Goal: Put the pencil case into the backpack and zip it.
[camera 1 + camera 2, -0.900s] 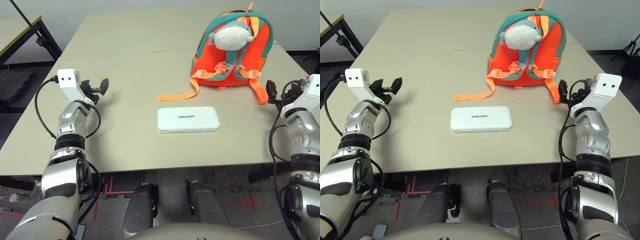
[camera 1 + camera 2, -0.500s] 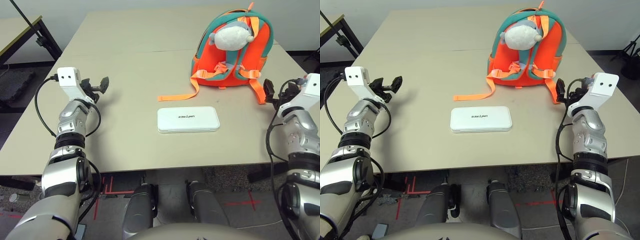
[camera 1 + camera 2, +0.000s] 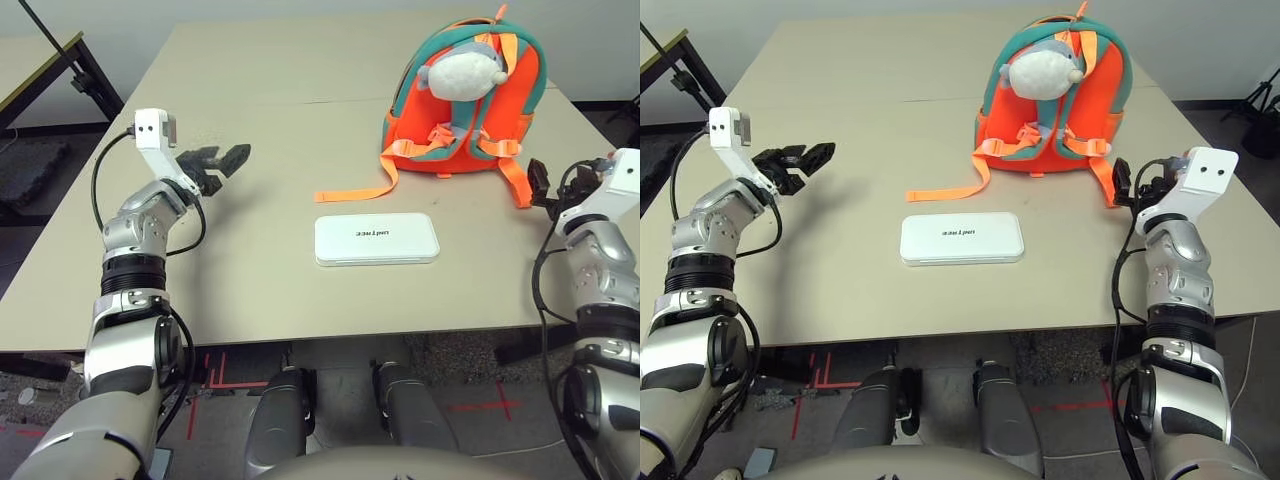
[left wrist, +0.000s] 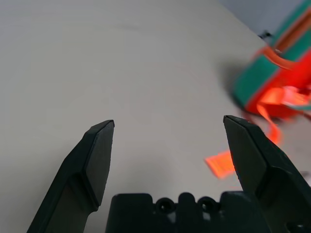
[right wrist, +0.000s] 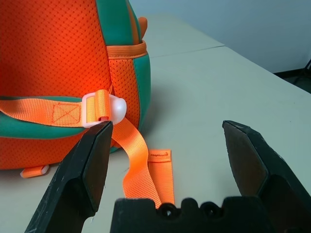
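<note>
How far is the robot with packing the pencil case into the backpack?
Nothing looks done yet. The pencil case lies flat on the table, apart from the backpack. The left gripper and right gripper are open and hold nothing. Picking up, inserting and zipping all remain.

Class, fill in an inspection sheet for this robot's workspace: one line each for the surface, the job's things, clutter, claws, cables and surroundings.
Surface: beige table, a seam running across it.
Job's things: white pencil case lying flat near the front middle; orange and teal backpack standing behind it to the right, a plush fish on it, one strap trailing towards the case. The two are apart.
Clutter: nothing seen.
Claws: left claw open, above bare table, holding nothing; right claw open, facing the backpack's side strap, not touching it.
Cables: black cables looped along both forearms.
Surroundings: dark floor, red tape marks, another table's black frame at far left.
</note>
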